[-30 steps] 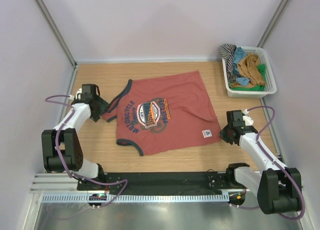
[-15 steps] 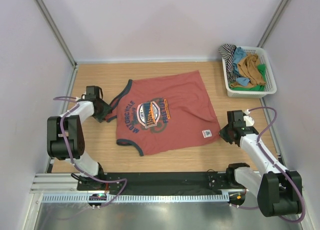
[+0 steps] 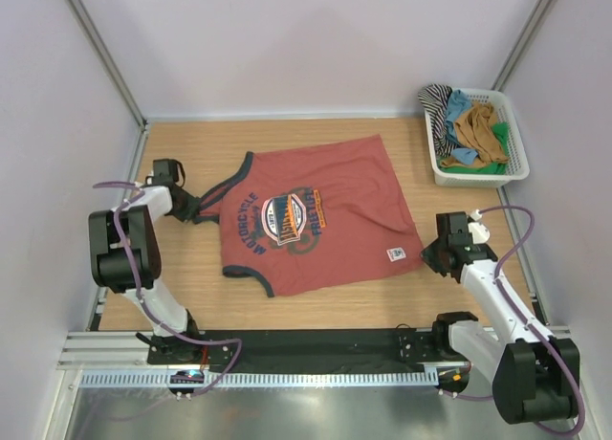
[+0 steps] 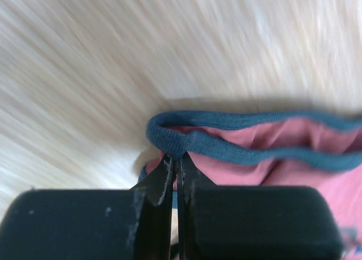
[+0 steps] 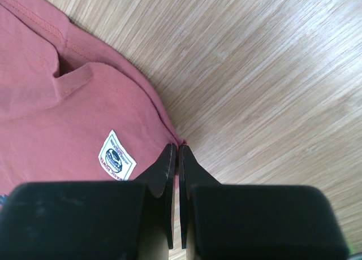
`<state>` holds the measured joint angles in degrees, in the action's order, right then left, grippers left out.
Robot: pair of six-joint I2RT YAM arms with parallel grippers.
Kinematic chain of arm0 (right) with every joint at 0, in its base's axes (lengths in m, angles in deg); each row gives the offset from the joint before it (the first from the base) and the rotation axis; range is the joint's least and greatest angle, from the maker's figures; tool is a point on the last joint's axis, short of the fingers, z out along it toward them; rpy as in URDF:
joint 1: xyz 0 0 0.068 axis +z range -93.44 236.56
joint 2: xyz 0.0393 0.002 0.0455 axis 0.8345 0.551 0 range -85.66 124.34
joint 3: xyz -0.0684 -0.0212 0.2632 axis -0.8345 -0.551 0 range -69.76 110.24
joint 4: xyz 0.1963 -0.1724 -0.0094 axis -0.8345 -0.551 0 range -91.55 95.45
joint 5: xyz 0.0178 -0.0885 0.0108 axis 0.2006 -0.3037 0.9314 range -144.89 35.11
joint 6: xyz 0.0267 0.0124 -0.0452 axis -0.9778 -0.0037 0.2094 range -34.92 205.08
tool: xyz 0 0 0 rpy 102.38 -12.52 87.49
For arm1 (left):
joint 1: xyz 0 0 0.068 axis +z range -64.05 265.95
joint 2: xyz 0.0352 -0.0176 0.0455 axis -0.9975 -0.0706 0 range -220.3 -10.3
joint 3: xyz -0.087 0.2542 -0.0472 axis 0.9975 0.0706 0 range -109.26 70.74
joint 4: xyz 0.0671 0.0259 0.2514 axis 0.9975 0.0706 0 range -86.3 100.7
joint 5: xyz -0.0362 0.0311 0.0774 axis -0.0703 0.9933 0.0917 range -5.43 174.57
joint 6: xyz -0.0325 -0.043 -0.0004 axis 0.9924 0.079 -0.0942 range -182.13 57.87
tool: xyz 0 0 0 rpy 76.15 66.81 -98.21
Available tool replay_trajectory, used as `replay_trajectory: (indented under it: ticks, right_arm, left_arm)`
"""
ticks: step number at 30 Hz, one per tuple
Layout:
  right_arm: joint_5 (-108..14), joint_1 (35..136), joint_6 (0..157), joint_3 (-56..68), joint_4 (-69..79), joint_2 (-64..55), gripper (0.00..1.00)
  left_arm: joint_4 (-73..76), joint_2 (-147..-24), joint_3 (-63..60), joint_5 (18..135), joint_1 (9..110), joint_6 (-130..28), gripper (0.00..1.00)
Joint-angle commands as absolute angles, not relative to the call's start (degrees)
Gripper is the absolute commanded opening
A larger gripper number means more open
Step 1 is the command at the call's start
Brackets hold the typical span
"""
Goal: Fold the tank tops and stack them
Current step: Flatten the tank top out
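Note:
A rust-red tank top (image 3: pixel 316 215) with navy trim and a chest print lies spread flat in the middle of the table. At its left end, my left gripper (image 3: pixel 195 210) is shut on the navy-trimmed shoulder strap (image 4: pixel 226 151). The left wrist view shows the trim pinched at the jaw tips of that gripper (image 4: pixel 176 159). My right gripper (image 3: pixel 426 254) is shut on the hem corner at the tank top's right. In the right wrist view that gripper (image 5: pixel 179 148) has red cloth between its jaws, next to the white label (image 5: pixel 117 156).
A white basket (image 3: pixel 519 163) stands at the back right corner. It holds an ochre-brown tank top (image 3: pixel 481 129) and blue, green and striped ones. Bare wooden table (image 3: pixel 191 153) surrounds the red top. Enclosure walls rise on three sides.
The left gripper has shut on the shoulder strap. The left arm's elbow has swung upward. The right gripper has stayed shut at the hem corner.

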<state>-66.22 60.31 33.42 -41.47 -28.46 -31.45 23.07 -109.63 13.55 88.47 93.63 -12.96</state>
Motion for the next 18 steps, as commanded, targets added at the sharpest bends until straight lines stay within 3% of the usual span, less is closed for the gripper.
replay_trajectory:
  ticks: [1,8,9,10,11,13,14,18]
  right_arm:
    - [-69.82,60.52,31.65,-39.26,-29.79,-33.63,0.01]
    - [-70.62,60.43,31.21,-40.85,-28.75,-35.21,0.01]
    - [-70.53,60.43,31.21,-40.85,-28.74,-35.30,0.01]
    - [-70.53,60.43,31.21,-41.02,-28.57,-35.13,0.01]
    - [-70.36,60.43,31.29,-40.93,-28.57,-35.12,0.01]
    - [-70.44,60.43,31.29,-41.20,-28.39,-35.30,0.01]
    - [-70.36,60.43,31.12,-41.28,-28.39,-35.39,0.01]
    - [-70.00,60.43,30.94,-42.25,-28.57,-36.61,0.01]
  left_arm:
    - [25.14,-111.38,10.54,91.60,98.85,-15.10,0.00]
    - [33.04,-114.71,-7.53,95.21,100.45,-16.33,0.00]
    - [33.49,-115.32,-8.88,94.16,100.36,-16.25,0.08]
    - [33.23,-115.94,-9.85,91.10,100.28,-16.16,0.23]
    - [33.23,-116.47,-10.99,89.68,100.10,-16.07,0.53]
    - [33.32,-115.86,-10.57,89.92,99.05,-15.72,0.73]
    - [33.32,-114.03,-8.65,90.37,98.61,-15.89,0.81]
    - [33.14,-107.17,-1.18,90.02,97.82,-16.07,0.84]
